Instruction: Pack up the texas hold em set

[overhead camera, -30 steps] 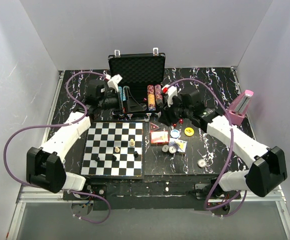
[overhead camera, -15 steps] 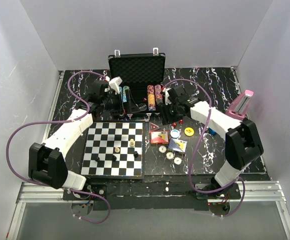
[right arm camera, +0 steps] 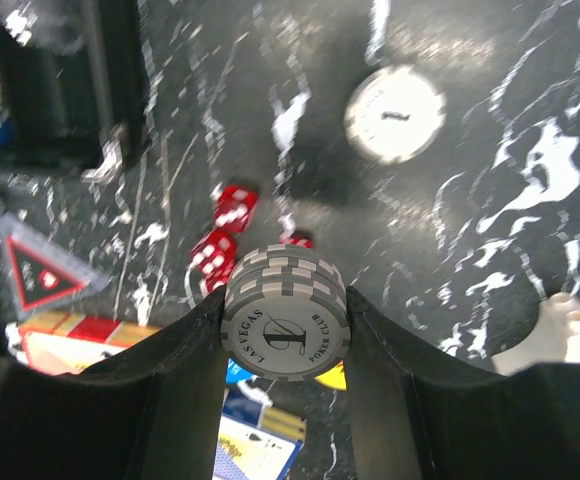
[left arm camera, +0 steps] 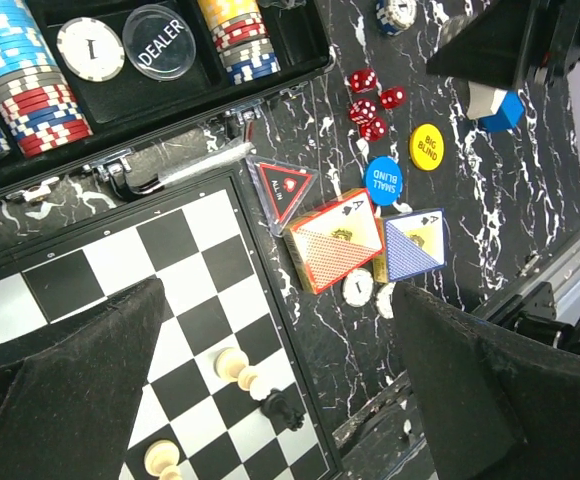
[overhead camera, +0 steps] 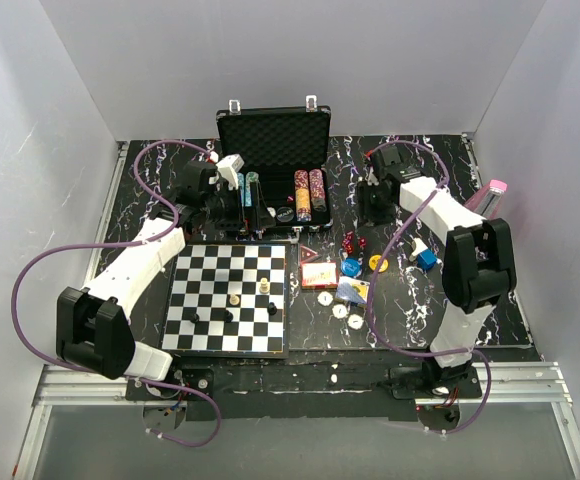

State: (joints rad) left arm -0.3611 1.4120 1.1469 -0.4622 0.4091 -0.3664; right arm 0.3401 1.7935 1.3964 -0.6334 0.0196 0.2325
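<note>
Right end effector (right arm camera: 285,312) clamps chip stack (right arm camera: 285,328) (printed face toward wrist camera).

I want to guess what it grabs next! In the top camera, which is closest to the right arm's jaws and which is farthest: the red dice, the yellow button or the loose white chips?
1. red dice: farthest back of the three.
2. yellow button: in between, a little right of the dice.
3. loose white chips: nearest the front, farthest away.
</note>
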